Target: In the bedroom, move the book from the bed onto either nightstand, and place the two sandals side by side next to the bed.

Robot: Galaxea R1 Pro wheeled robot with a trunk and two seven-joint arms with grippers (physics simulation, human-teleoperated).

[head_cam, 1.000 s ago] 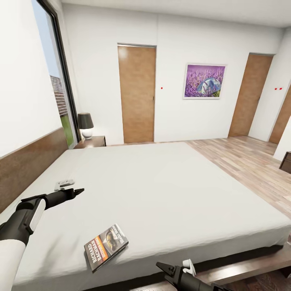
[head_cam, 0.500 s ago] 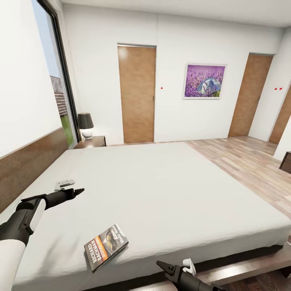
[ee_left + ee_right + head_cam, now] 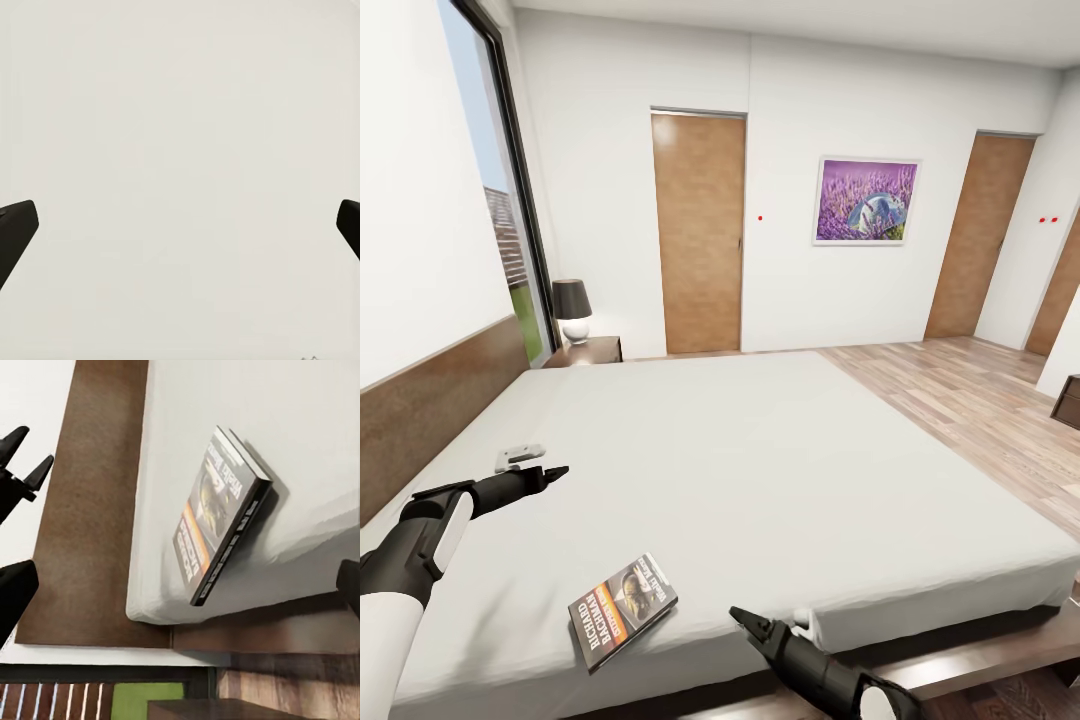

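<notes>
2 arms reach over the bed (image 3: 760,450), a wide pale mattress on a dark brown base with a brown headboard (image 3: 430,410) along its left side. 1 book (image 3: 622,597) lies flat on the mattress close to the near edge, toward the near left corner, its cover up with the orange band and white lettering readable. From the right wrist camera the book (image 3: 221,514) sits just inside the mattress edge, with the dark base below it.

Left gripper (image 3: 555,470) hovers above the mattress near the headboard side, well apart from the book; its wrist camera shows the 2 dark jaws spread wide over bare mattress, holding nothing. The small grey-white piece just beyond it is the left arm's wrist camera mount.

Right gripper (image 3: 745,620) sits at the near edge of the bed, to the right of the book and not touching it. Its jaws are spread apart and empty.

1 nightstand (image 3: 588,351) stands at the far left corner of the bed, with a lamp (image 3: 572,310) on top. Beyond are 2 brown doors (image 3: 700,232) and a lavender picture (image 3: 865,201) on the white wall.
</notes>
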